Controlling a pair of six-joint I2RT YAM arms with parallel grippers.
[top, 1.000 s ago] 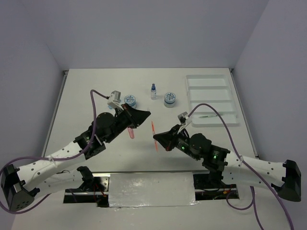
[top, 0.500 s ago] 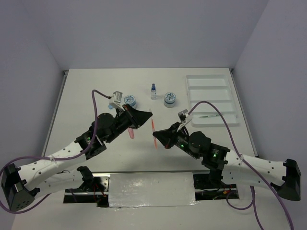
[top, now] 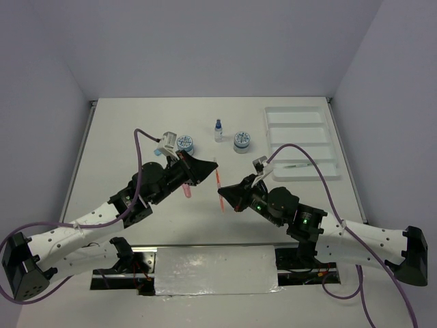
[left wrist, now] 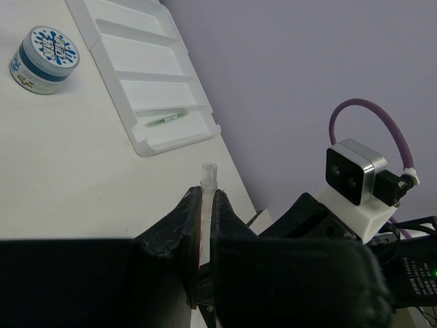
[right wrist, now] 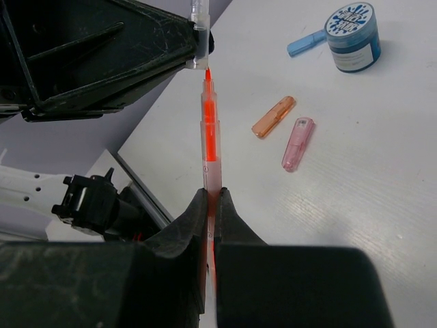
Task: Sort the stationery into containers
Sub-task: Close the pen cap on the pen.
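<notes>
- Though a little apart a second ago, now all but meeting: a small clear plastic pen cap [right wrist: 199, 37], pinched in the nearly closed left gripper [left wrist: 203, 198], and the orange tip of a thin orange-red pen [right wrist: 209, 130], clamped about the middle of its length by the fully closed right gripper [right wrist: 210, 198].
- Brought together by small moves on both sides, the pen raised toward the cap.
- Held in the air over the middle of the pale table [top: 136, 123], well apart from the white rectangular plastic tray [top: 300, 113] with long parallel compartments.
- Points, most likely, to capping first and sorting after; only a thin greenish pen [top: 297, 166] so far in the tray's nearest compartment.
- Waiting on the table: two round blue-grey jars [top: 241, 141], a clear blue-capped bottle [top: 218, 130], and stubby pink [right wrist: 298, 142], orange [right wrist: 273, 116] and blue [right wrist: 305, 43] pieces.
- Hard to judge: tip already inside the cap's mouth, or just short of it.
- Hidden: most of the cap between the left fingers.
</notes>
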